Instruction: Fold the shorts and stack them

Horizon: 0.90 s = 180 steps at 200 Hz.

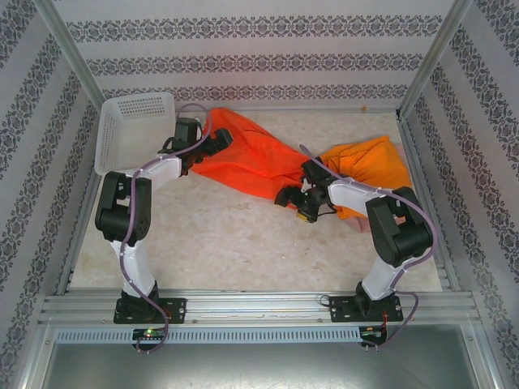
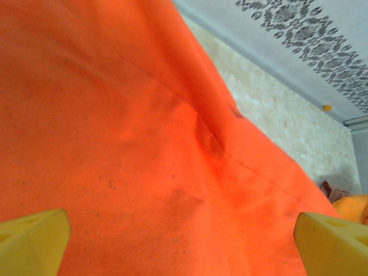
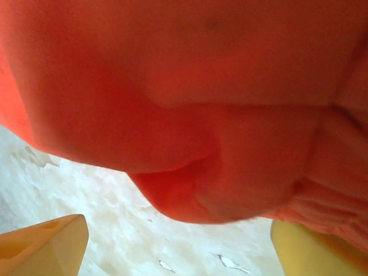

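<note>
Left end effector [image 2: 181, 225] and right end effector [image 3: 181, 225] gape empty at orange shorts [image 1: 259, 164], twelve o'clock. Limp, light; I'd pinch hem corners.

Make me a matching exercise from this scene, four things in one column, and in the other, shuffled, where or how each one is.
Things:
1. basket
2. spread shorts
3. bunched shorts
4. left pincer

Descriptions:
A. at the far right of the table
B. white, in the far left corner
C. open, facing orange cloth
D. stretched across the middle

Pairs: 1-B, 2-D, 3-A, 4-C.
</note>
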Motion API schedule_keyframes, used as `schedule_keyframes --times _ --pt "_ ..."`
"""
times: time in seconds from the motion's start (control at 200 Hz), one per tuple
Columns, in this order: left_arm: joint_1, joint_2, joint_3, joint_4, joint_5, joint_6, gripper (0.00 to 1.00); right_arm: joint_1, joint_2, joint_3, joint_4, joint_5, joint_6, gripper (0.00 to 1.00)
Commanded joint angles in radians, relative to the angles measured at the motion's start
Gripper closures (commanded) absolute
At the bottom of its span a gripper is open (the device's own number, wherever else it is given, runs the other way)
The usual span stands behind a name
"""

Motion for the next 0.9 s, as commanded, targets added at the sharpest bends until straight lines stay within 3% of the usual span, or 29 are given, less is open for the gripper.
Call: schedule_keyframes --times 0.0,0.245,0.505,0.644,0.894 --pt "-0.001 -0.058 -0.019 0.037 0.014 -0.011 0.0 -0.01 -0.05 -0.097 -0.064 0.002 -0.036 0.12" --pt "-0.024 -0.071 -0.033 -0.014 0.016 0.023 0.0 -0.1 -0.209 -0.222 -0.091 -0.043 -0.096 0.12" --pt "-0.044 -0.016 -0.051 0.023 0.0 0.022 0.01 0.016 -0.349 -0.008 -0.079 0.013 -0.073 0.11" --pt "-0.043 -0.054 -0.061 0.034 -0.033 0.038 0.0 0.016 -0.235 0.151 -0.077 0.095 -0.059 0.11" --pt "-0.026 -0.162 -0.109 0.061 -0.117 0.044 0.0 0.028 0.123 0.44 -0.066 0.035 -0.045 0.12"
